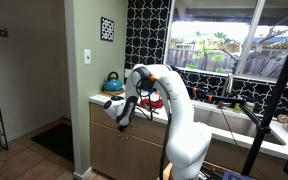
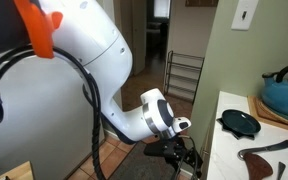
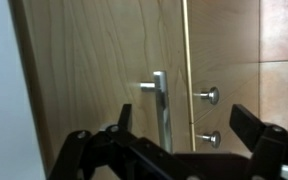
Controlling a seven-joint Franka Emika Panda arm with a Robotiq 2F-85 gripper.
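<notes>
I see the cabinet handle (image 3: pixel 160 95) at frame centre, long axis vertical, two knobs (image 3: pixel 210 96) to its right. My gripper (image 3: pixel 180 125) gapes wide, empty, facing it.

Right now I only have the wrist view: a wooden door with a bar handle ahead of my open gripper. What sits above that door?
Observer: A counter tops the cabinets, and a teal kettle stands up there.
Operator: Anything close to the counter's edge?
Observer: Yes, a small dark pan and a brown utensil lie near it.
Operator: How high is my gripper against that counter?
Observer: In both exterior views the gripper hangs below the counter top, level with the cabinet fronts.
</notes>
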